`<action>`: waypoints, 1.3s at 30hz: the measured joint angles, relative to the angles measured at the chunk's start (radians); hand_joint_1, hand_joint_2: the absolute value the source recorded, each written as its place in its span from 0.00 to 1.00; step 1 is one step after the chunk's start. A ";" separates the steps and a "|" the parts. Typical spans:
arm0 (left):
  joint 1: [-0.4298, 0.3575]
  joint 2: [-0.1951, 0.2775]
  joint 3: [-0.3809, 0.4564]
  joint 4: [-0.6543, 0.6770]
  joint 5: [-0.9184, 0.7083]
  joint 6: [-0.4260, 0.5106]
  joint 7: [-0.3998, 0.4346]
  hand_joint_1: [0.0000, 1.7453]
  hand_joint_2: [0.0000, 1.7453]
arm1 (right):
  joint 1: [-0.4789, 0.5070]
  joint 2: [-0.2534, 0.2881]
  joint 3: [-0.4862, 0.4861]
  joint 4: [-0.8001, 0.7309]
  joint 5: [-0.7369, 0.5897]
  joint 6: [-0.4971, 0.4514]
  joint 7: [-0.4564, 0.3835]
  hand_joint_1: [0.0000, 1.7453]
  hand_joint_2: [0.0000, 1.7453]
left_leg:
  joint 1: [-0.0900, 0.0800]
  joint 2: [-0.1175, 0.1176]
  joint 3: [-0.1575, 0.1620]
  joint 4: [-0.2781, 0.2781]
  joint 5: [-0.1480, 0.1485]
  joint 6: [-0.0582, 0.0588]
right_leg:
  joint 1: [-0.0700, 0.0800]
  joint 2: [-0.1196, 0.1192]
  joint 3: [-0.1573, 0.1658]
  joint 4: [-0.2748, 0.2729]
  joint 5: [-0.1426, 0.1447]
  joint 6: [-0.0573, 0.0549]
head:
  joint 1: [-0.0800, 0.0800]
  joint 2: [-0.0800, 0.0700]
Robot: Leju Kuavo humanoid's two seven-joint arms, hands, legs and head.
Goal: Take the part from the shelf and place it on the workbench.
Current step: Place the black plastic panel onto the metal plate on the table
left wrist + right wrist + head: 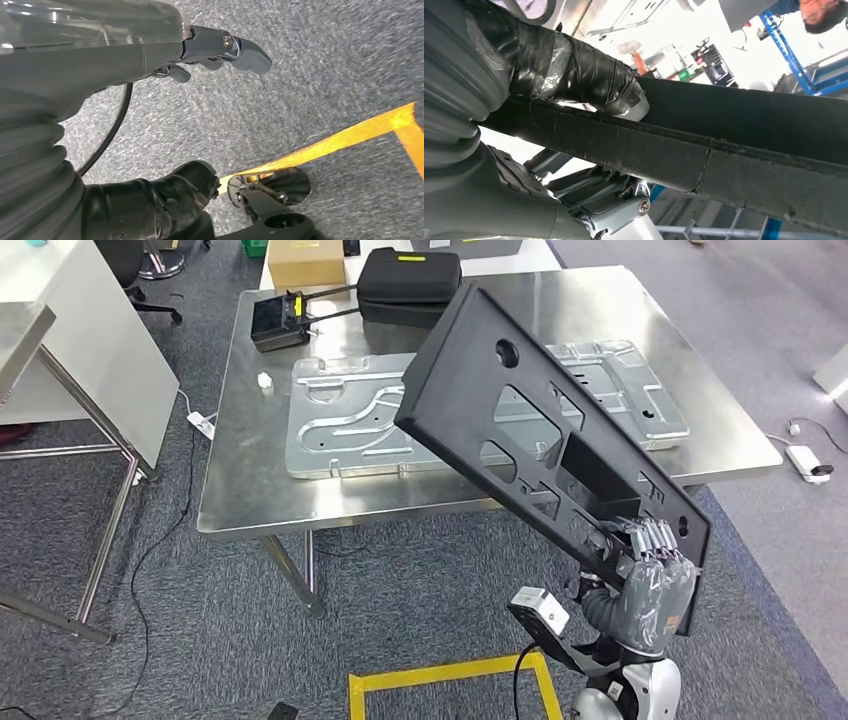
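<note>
My right hand point(648, 575) grips a long black plastic panel point(530, 410) by its near end. The panel has several cut-outs and slants up and away over the front edge of the steel workbench point(240, 490). Close up in the right wrist view, the taped thumb point(574, 70) presses on the panel's black edge point(724, 160) with the fingers point(609, 205) beneath it. My left hand point(150, 55) hangs over grey carpet with its fingers apart and nothing in it.
A large pressed sheet-metal part point(350, 425) lies across the workbench. Behind it sit a black case point(408, 280), a small black device point(278, 320) and a cardboard box point(305, 260). Another steel table point(20, 330) stands at left. Yellow tape point(450, 675) marks the floor. A person point(821, 12) stands nearby.
</note>
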 joint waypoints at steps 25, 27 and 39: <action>0.003 0.004 -0.002 0.000 -0.002 -0.002 -0.003 0.00 1.00 | 0.007 -0.002 -0.001 0.007 -0.003 0.000 -0.006 1.00 1.00 | -0.013 0.000 -0.042 0.029 0.016 -0.025 | 0.004 0.004 0.118 -0.166 0.044 -0.026 | -0.001 0.000; 0.004 0.004 -0.002 0.000 -0.002 -0.002 -0.003 0.00 1.00 | 0.007 -0.002 -0.001 0.006 -0.003 0.000 -0.006 1.00 1.00 | -0.010 -0.001 -0.036 0.018 0.014 -0.017 | 0.004 0.002 0.122 -0.166 0.038 -0.015 | -0.001 0.000; 0.004 0.002 -0.003 0.000 -0.002 -0.005 -0.003 0.00 1.00 | 0.008 -0.002 -0.001 0.006 -0.003 0.000 -0.005 1.00 1.00 | -0.008 -0.004 0.044 0.013 -0.054 -0.013 | 0.003 0.000 0.026 -0.125 0.117 -0.011 | 0.003 0.000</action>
